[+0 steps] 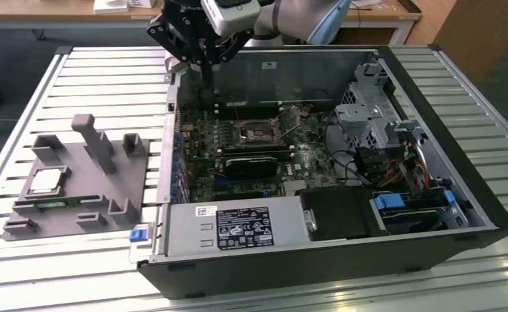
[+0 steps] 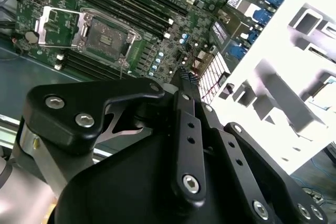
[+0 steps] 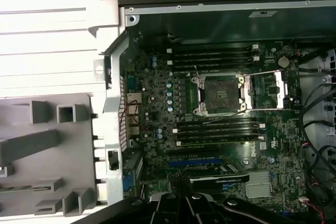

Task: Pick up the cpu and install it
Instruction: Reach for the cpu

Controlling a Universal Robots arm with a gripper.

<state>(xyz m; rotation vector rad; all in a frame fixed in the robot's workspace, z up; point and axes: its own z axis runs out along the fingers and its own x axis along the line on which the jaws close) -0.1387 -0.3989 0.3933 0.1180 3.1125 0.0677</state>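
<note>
The cpu (image 1: pixel 47 181) lies on the grey holder (image 1: pixel 84 185), gripper (image 1: pixel 206 70) well apart.

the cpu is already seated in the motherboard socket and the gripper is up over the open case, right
Not quite: the cpu lies on the grey holder outside the case, as the exterior view shows; the socket is empty in the first wrist view. The gripper is indeed over the open case.

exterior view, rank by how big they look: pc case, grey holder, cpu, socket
1. pc case
2. grey holder
3. cpu and socket: look about alike, so not ranked.
</note>
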